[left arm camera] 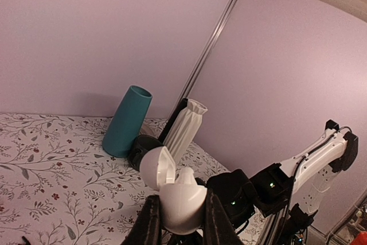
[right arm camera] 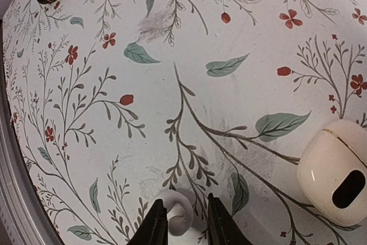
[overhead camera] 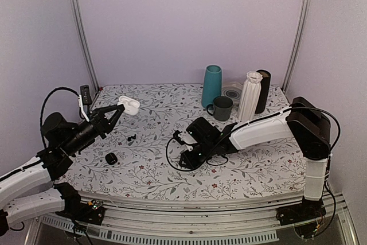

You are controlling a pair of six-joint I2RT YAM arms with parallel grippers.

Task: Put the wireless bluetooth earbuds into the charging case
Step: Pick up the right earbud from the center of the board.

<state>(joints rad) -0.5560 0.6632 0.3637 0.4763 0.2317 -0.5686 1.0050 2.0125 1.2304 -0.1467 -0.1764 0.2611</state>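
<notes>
Right wrist view: the cream case (right arm camera: 335, 171) at 4 o'clock is running off the right edge; the right gripper's fingers (right arm camera: 155, 226) are covering part of the small white object (right arm camera: 175, 210) at 6 o'clock. Top view: the dark specks (overhead camera: 132, 137) at 8 o'clock are showing too small for you to identify. Left wrist view: the charging case (left arm camera: 182, 199) is hiding part of the mug (left arm camera: 139, 150).

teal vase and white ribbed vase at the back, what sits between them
A dark grey mug stands between the tall teal vase and the white ribbed vase, slightly nearer the arms; the top external view shows this.
</notes>
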